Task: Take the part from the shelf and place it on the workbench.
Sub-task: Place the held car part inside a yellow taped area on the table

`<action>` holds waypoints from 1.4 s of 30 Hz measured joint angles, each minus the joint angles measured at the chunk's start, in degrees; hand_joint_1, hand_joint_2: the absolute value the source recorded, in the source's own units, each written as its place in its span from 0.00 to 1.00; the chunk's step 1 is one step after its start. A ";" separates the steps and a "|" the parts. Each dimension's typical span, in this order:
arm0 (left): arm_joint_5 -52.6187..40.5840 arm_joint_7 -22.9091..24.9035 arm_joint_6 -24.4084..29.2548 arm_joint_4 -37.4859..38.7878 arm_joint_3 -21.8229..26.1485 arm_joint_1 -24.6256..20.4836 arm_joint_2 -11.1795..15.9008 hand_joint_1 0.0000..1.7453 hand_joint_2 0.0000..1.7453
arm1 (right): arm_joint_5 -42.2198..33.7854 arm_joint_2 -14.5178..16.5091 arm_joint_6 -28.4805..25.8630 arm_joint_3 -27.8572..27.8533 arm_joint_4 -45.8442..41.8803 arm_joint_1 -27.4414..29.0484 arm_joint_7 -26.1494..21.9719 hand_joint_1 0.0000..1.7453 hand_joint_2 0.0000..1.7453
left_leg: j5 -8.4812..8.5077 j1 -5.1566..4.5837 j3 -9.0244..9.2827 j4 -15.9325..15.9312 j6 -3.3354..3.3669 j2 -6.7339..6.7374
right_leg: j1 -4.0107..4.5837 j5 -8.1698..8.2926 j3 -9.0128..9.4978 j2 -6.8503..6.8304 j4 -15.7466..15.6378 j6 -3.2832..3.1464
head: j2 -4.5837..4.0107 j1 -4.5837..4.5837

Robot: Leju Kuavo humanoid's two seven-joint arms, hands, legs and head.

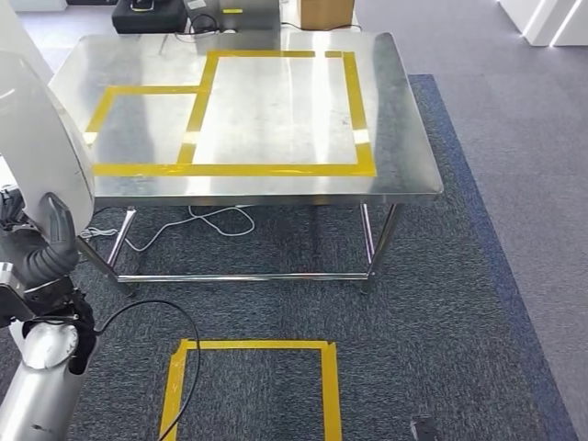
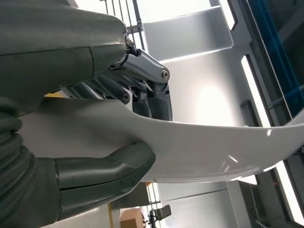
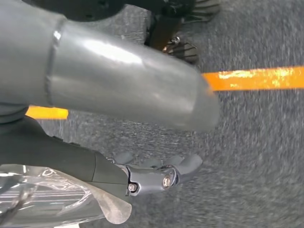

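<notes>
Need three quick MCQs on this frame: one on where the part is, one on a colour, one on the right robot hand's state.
1. Where is the white part?
A. On the workbench
B. Held by the left robot hand
C. On the carpet

2. What colour is the tape on the workbench?
A. Yellow
B. Red
C. Blue

3. What does the right robot hand hold?
A. A box
B. The white part
C. Nothing

Answers: 1 B, thumb and fingers clamp the white panel in the left wrist view; 2 A, yellow strips outline rectangles; 3 C, its fingers hang over the carpet holding nothing.
</notes>
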 joint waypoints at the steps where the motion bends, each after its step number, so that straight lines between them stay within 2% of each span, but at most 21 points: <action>1: -0.01 -0.01 0.00 -0.01 0.00 -0.10 -0.02 1.00 1.00 | 0.02 -0.02 0.04 0.02 0.01 -0.13 -0.01 0.00 0.00 | -0.11 0.23 0.58 -0.29 0.13 -0.01 | -0.07 -0.67 -1.40 -0.02 2.42 0.29 | 0.00 0.10; 4: 0.01 0.00 0.01 -0.01 -0.01 -0.08 -0.05 1.00 1.00 | 0.08 -0.01 0.14 0.05 0.04 -0.33 0.05 0.00 0.00 | -0.96 0.43 1.34 -0.47 0.23 -0.01 | -0.55 -4.12 -8.93 -0.06 12.92 0.99 | 0.00 0.21; 6: 0.02 0.00 0.04 0.00 -0.01 0.19 -0.07 1.00 1.00 | 0.11 -0.02 0.14 0.05 0.04 -0.09 0.14 0.00 0.00 | -1.82 0.55 2.27 -0.47 0.05 -0.10 | -0.73 -3.75 -11.55 -0.07 13.99 1.35 | 0.00 0.24; 9: 0.02 0.01 0.09 0.02 -0.01 0.27 -0.07 1.00 1.00 | 0.13 -0.05 0.15 0.05 0.05 0.04 0.20 0.00 0.00 | -3.42 0.69 4.26 -0.37 -0.67 -0.13 | -0.90 3.77 -9.27 -0.26 3.64 1.41 | 0.00 0.23; 11: 0.02 0.04 0.09 0.04 0.00 0.20 -0.05 1.00 1.00 | 0.14 -0.06 0.16 0.06 0.08 0.04 0.24 0.00 0.00 | -4.22 0.57 4.78 -0.31 -1.32 -0.12 | -0.76 5.99 -7.73 -0.37 -0.62 0.60 | 0.00 0.17; 15: 0.01 0.08 0.09 0.05 -0.01 0.11 -0.03 1.00 1.00 | 0.15 -0.03 0.19 0.08 0.13 0.19 0.39 0.00 0.00 | -4.22 0.53 3.98 2.17 -2.35 -0.10 | -0.82 5.81 -6.30 -0.34 -1.40 -1.31 | 0.00 0.08; 17: 0.03 0.08 0.15 0.05 0.02 0.13 0.07 1.00 1.00 | 0.15 -0.05 0.18 0.09 0.14 0.13 0.39 0.00 0.00 | -5.42 0.64 0.31 8.70 -2.91 -0.05 | -0.98 5.32 -5.31 -0.27 -1.68 -1.89 | 0.00 -0.08; 19: 0.08 0.08 0.24 0.05 0.05 0.33 0.18 1.00 1.00 | 0.15 -0.08 0.17 0.09 0.13 0.12 0.39 0.00 0.00 | -8.72 0.72 -4.13 15.43 -3.23 -0.05 | -0.92 4.56 -4.48 -0.17 -1.71 -2.18 | 0.00 -0.14; 20: 0.10 0.09 0.26 0.05 0.06 0.50 0.20 1.00 1.00 | 0.15 -0.08 0.19 0.09 0.14 0.15 0.40 0.00 0.00 | -9.81 0.73 -5.53 16.93 -3.21 -0.05 | -0.85 4.17 -4.01 -0.10 -1.70 -2.21 | 0.00 -0.15; 21: 0.09 0.10 0.26 0.06 0.06 0.63 0.22 1.00 1.00 | 0.16 -0.08 0.20 0.09 0.14 0.19 0.40 0.00 0.00 | -9.64 0.71 -6.05 16.63 -3.08 -0.05 | -0.75 3.75 -3.46 -0.03 -1.70 -2.23 | 0.00 -0.16; 22: 0.09 0.10 0.26 0.07 0.06 0.70 0.27 1.00 1.00 | 0.18 -0.08 0.22 0.09 0.15 0.21 0.41 0.00 0.00 | -7.94 0.64 -5.59 14.30 -2.77 -0.05 | -0.63 3.32 -2.82 0.04 -1.71 -2.22 | 0.00 -0.17; 24: 0.10 0.11 0.26 0.07 0.08 0.73 0.38 1.00 1.00 | 0.22 -0.04 0.23 0.15 0.19 0.20 0.41 0.00 0.00 | -2.58 0.25 -3.19 6.75 -1.72 -0.04 | -0.38 2.42 -1.52 0.12 -1.71 -2.12 | 0.00 -0.13; 25: 0.11 0.13 0.26 0.08 0.09 0.71 0.43 1.00 1.00 | 0.23 -0.01 0.22 0.19 0.22 0.16 0.41 0.00 0.00 | -1.10 -0.02 -2.11 3.49 -1.20 -0.03 | -0.30 2.01 -1.17 0.17 -1.73 -1.93 | 0.00 -0.12; 30: 0.16 0.31 0.28 0.11 0.20 0.65 0.49 1.00 1.00 | 0.40 -0.04 0.22 0.32 0.28 0.05 0.47 0.00 0.00 | -0.31 -0.06 0.32 -0.45 -0.03 -0.17 | -0.26 1.30 -0.82 -0.03 -0.60 -0.15 | 0.00 -0.06; 32: 0.16 0.36 0.28 0.14 0.20 0.56 0.48 1.00 1.00 | 0.47 -0.10 0.30 0.38 0.28 -0.17 0.47 0.00 0.00 | -0.57 0.21 1.33 -0.71 0.22 -0.12 | -0.39 -0.53 -3.09 -0.05 3.47 0.43 | 0.00 0.15; 35: 0.26 0.43 0.28 0.29 0.21 0.64 0.50 1.00 1.00 | 0.51 -0.11 0.37 0.47 0.28 -0.22 0.50 0.00 0.00 | -1.45 0.17 1.86 -0.65 0.35 -0.17 | -0.71 -3.87 -9.85 -0.08 13.11 1.00 | 0.00 0.31; 36: 0.31 0.48 0.28 0.39 0.21 0.74 0.50 1.00 1.00 | 0.50 -0.12 0.36 0.48 0.28 -0.10 0.51 0.00 0.00 | -1.83 0.16 2.23 -0.63 0.32 -0.23 | -0.73 -3.43 -11.05 -0.08 13.69 1.06 | 0.00 0.35; 37: 0.35 0.54 0.28 0.49 0.22 0.84 0.50 1.00 1.00 | 0.51 -0.14 0.36 0.49 0.28 -0.02 0.52 0.00 0.00 | -2.26 0.17 2.75 -0.62 0.24 -0.29 | -0.74 -1.68 -11.12 -0.08 12.05 1.11 | 0.00 0.35; 39: 0.44 0.61 0.28 0.63 0.25 0.94 0.50 1.00 1.00 | 0.52 -0.19 0.37 0.50 0.28 0.05 0.53 0.00 0.00 | -3.26 0.18 3.99 -0.65 -0.09 -0.31 | -0.75 3.56 -9.07 -0.13 4.81 1.08 | 0.00 0.32; 40: 0.50 0.65 0.28 0.71 0.27 0.91 0.50 1.00 1.00 | 0.52 -0.21 0.37 0.51 0.29 0.02 0.53 0.00 0.00 | -3.65 0.15 4.41 -0.64 -0.31 -0.29 | -0.65 4.94 -8.04 -0.19 1.51 0.93 | 0.00 0.24; 42: 0.63 0.76 0.28 0.86 0.40 0.87 0.51 1.00 1.00 | 0.55 -0.21 0.38 0.55 0.30 -0.02 0.55 0.00 0.00 | -4.12 0.05 4.57 -0.55 -0.86 -0.25 | -0.41 5.40 -6.91 -0.27 -1.10 0.02 | 0.00 0.00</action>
